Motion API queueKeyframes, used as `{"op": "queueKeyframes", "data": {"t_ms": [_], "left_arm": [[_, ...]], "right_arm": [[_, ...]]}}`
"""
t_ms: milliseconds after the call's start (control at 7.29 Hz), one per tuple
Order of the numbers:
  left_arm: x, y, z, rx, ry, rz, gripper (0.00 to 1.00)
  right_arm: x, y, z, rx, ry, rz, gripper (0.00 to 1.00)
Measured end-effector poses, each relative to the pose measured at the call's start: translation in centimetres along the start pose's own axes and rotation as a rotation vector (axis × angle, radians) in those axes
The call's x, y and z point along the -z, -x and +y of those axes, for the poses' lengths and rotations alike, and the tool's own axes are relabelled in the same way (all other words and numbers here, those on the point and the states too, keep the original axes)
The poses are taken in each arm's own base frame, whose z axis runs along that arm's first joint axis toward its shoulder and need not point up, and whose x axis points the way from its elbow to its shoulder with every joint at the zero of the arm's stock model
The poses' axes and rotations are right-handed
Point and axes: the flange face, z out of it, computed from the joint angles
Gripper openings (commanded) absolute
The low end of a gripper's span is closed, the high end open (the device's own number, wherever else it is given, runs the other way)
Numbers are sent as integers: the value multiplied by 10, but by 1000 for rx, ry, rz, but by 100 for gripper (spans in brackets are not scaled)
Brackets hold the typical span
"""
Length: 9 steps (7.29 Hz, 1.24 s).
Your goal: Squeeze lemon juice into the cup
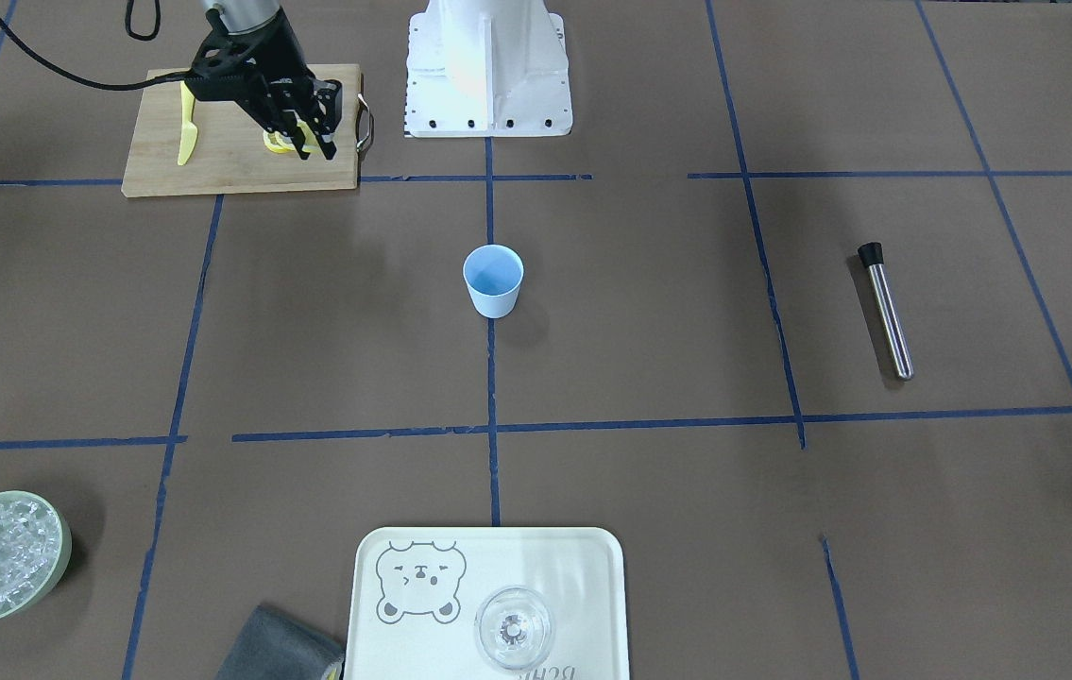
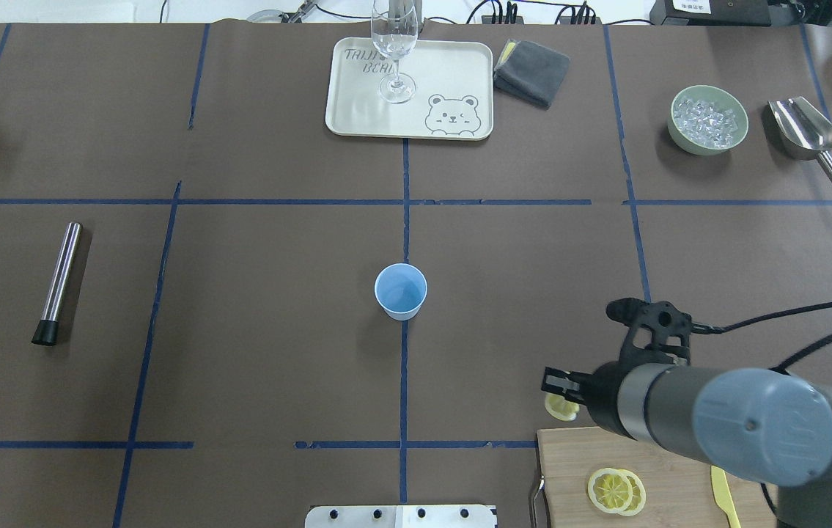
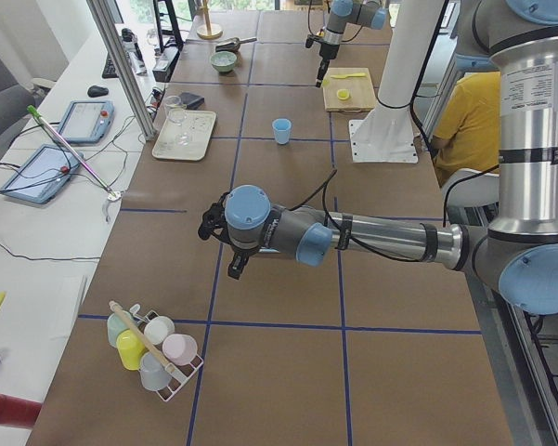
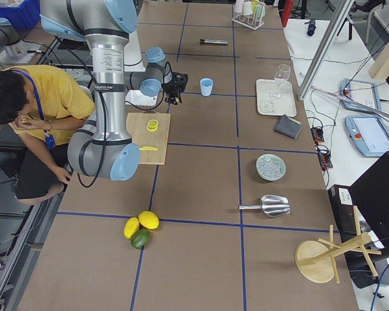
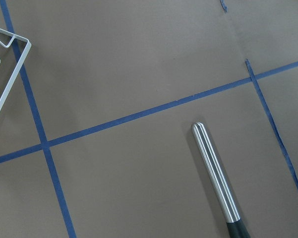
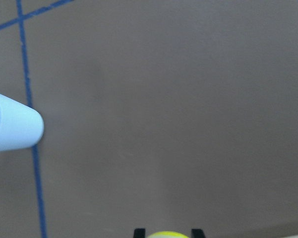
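While the left gripper (image 3: 235, 263) hangs above the table near a metal rod (image 2: 58, 282), with its fingers wide apart, the right gripper (image 2: 557, 389) is clamped on a lemon slice (image 2: 561, 407). From above, that slice shows just past the far corner of the cutting board (image 2: 665, 469). Two more slices (image 2: 616, 490) lie overlapping on the board near a yellow knife (image 2: 723, 495). The blue cup (image 2: 401, 291) stands upright at the table's middle, well apart from the held slice.
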Motion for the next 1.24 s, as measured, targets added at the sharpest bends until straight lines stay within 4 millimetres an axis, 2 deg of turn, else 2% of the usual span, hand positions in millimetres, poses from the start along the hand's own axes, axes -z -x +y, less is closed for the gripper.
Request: {"op": "queueKeyframes", "data": {"t_ms": [275, 412, 549, 824, 961, 1098, 1235], "left_arm": [[-1, 1, 0, 1, 1, 0, 100], [0, 0, 0, 0, 1, 0, 100], [0, 0, 0, -1, 0, 0, 100], [2, -2, -1, -3, -3, 0, 100], [2, -2, -1, -3, -4, 0, 100], [2, -2, -1, -4, -4, 0, 100], [2, -3, -1, -4, -5, 0, 100]], "right_arm": [[-20, 92, -27, -64, -53, -37, 42], [-31, 128, -42, -99, -76, -45, 42], [-43, 152, -57, -122, -97, -40, 42], [-72, 179, -73, -145, -115, -31, 44], [-82, 183, -75, -156, -111, -29, 47], [-89, 183, -74, -161, -99, -22, 55], [-94, 181, -71, -161, -86, -15, 68]]}}
